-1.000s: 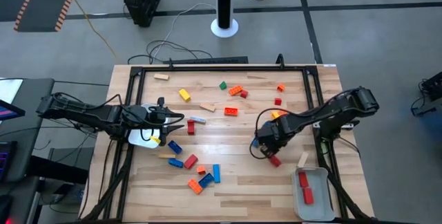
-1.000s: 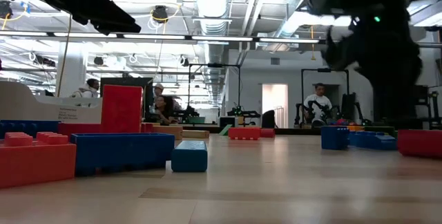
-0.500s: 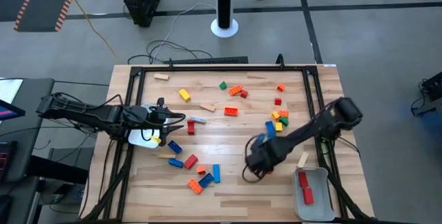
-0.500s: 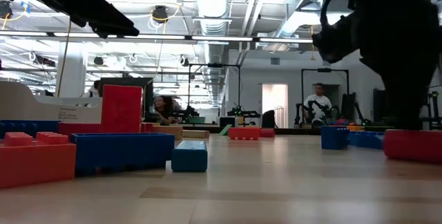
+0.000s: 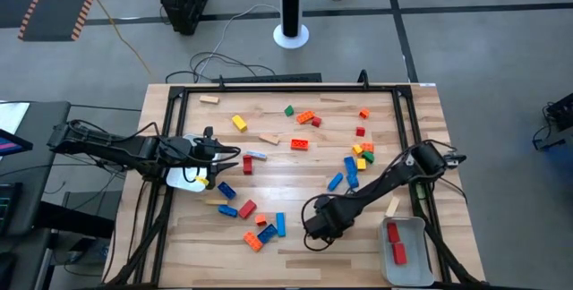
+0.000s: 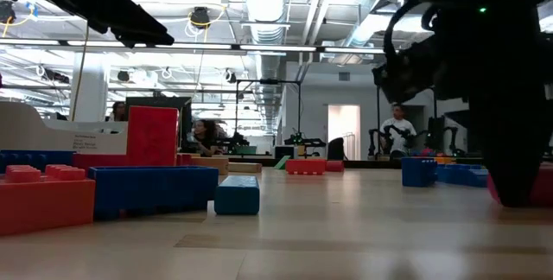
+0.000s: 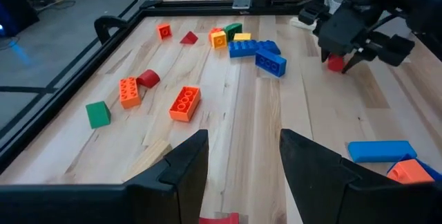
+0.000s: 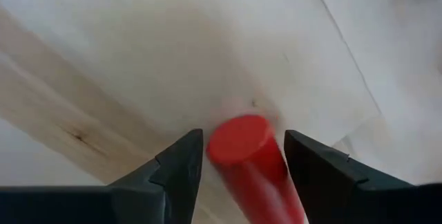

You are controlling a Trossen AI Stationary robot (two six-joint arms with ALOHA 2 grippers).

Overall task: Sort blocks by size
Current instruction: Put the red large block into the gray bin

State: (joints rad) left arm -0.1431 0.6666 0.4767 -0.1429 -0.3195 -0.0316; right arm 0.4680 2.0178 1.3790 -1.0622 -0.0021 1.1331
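Your worktop is pale wood planking inside a black frame, with grey floor and trailing cables beyond its far edge. Right gripper: low over the near centre of the planks, fingers parted around a red cylinder block that sits between them; the left wrist view shows that red piece resting on the wood. Bare boards surround it on all sides, the nearest pieces being the blue blocks just behind it. Left gripper: at the left edge beside a white tray, fingers partly open with nothing between them. Other blocks: a blue, yellow and orange group right of centre; orange, green and red ones toward the far side. A second white tray at the near-right corner holds red pieces. Behind the worktop you have an open workshop with ceiling lights and people in the distance.
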